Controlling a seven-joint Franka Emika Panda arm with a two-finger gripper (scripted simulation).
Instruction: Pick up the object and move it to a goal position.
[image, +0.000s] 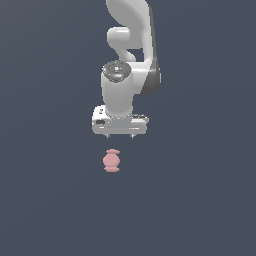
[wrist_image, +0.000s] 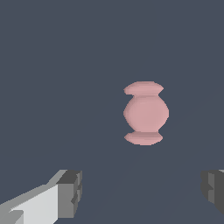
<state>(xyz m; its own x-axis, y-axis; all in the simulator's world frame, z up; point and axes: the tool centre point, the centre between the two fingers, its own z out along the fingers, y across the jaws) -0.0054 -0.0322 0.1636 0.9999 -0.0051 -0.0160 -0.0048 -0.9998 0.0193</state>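
The object (image: 112, 161) is a small matte pink lump with a round middle and flared caps at both ends, resting on the dark grey floor. In the wrist view the object (wrist_image: 145, 113) lies ahead of the fingers, apart from them. My gripper (image: 120, 136) hangs above it in the exterior view, with its two short fingertips spread wide and nothing between them. Both grey fingers (wrist_image: 70, 194) show in the wrist view, far apart, wider than the lump.
The white arm (image: 131, 45) rises behind the gripper toward the top of the exterior view. A plain dark grey surface (image: 200, 200) surrounds the lump on all sides.
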